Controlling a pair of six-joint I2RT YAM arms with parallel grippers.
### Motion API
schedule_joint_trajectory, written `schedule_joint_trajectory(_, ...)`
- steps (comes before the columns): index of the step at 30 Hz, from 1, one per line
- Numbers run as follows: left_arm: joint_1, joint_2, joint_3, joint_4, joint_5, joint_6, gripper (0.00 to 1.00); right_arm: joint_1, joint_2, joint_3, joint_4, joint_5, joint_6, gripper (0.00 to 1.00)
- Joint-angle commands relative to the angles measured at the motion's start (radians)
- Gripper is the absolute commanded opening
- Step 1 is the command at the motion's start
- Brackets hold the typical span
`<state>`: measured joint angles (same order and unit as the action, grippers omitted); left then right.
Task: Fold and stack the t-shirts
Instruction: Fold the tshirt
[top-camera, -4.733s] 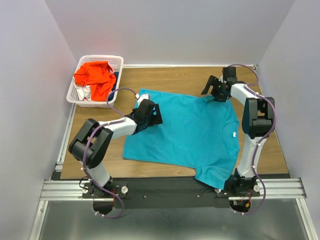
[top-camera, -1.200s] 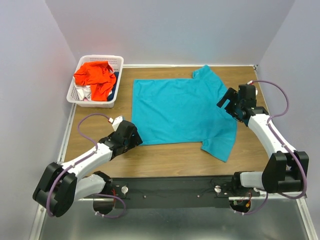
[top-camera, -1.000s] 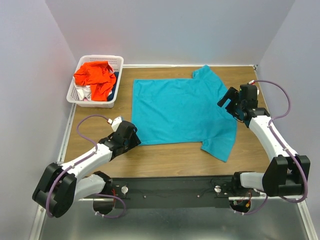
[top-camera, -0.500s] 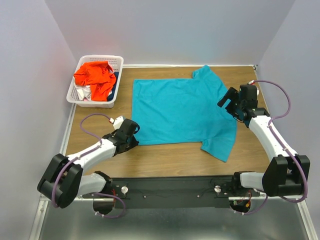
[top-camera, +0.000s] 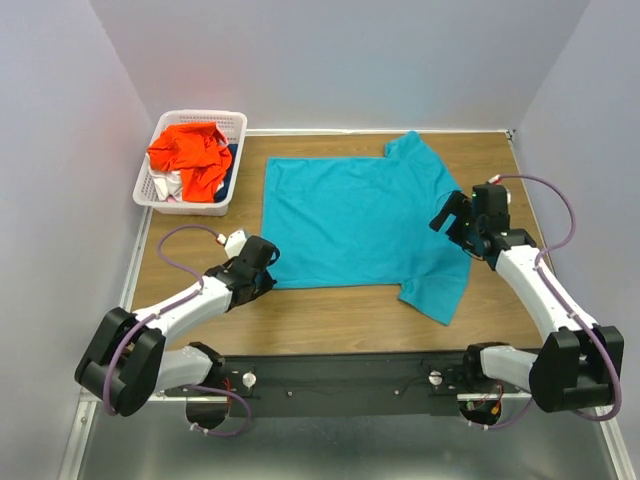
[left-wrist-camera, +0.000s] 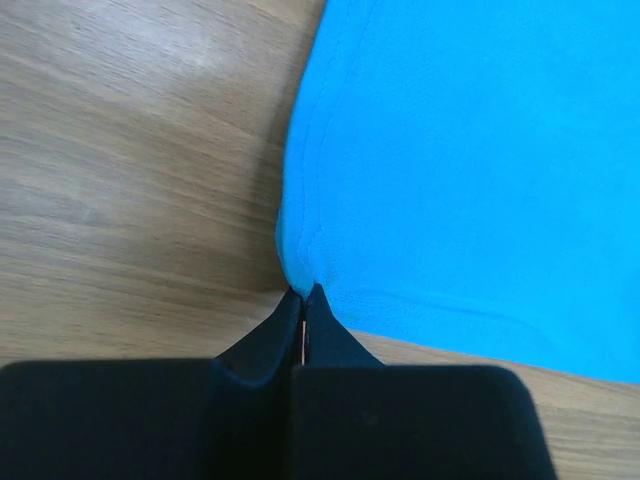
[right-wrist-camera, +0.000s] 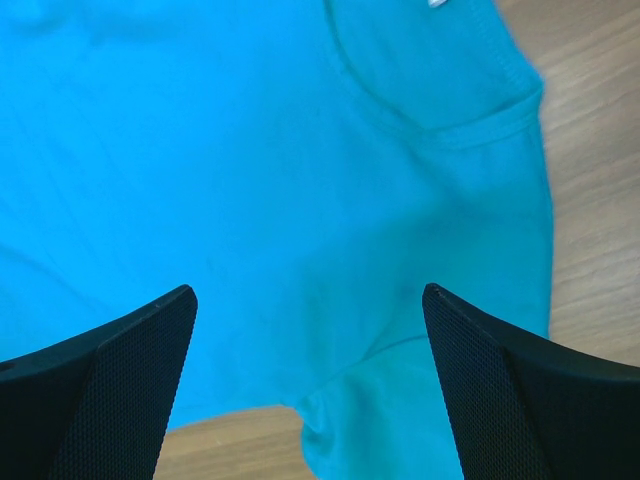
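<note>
A large teal-blue t-shirt lies spread flat on the wooden table, one sleeve at the far edge and one near the front. My left gripper sits low at the shirt's near-left hem corner. In the left wrist view it is shut on that corner of the teal cloth. My right gripper hovers open over the shirt's right side, and its fingers stand wide apart above the cloth by the collar and near sleeve. A bright orange-red t-shirt is heaped in the basket.
The white lattice basket stands at the far left corner, with white cloth and dark blue cloth under the orange one. Bare wood runs along the front. Grey walls close in on three sides.
The left gripper has closed on the shirt's near-left corner. The right gripper has shifted a little left and nearer, further over the shirt, and the near sleeve has moved slightly.
</note>
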<state>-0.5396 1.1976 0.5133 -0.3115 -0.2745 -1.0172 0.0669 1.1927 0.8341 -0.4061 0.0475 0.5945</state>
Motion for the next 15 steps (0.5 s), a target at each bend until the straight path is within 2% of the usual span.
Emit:
schedule_joint_trajectory(1,0.021,-0.013,0.034,-0.04,-0.118,0.017,0.0,0.163,-0.018,0.0,-0.172,0.177,-0.015,1.0)
schedule_joint_trajectory(3,0.062,-0.006,0.033,-0.023,-0.111,0.051,0.0,0.261,-0.028,-0.027,-0.246,0.199,0.005,1.0)
schedule_joint_trajectory(6,0.102,-0.009,0.022,-0.009,-0.089,0.081,0.0,0.319,-0.073,-0.081,-0.278,0.174,0.073,0.98)
schedule_joint_trajectory(11,0.116,-0.026,-0.002,0.043,-0.051,0.1,0.0,0.474,-0.055,-0.159,-0.287,0.075,0.11,0.93)
schedule_joint_trajectory(15,0.122,-0.024,-0.005,0.037,-0.057,0.1,0.0,0.589,-0.019,-0.179,-0.356,0.081,0.152,0.91)
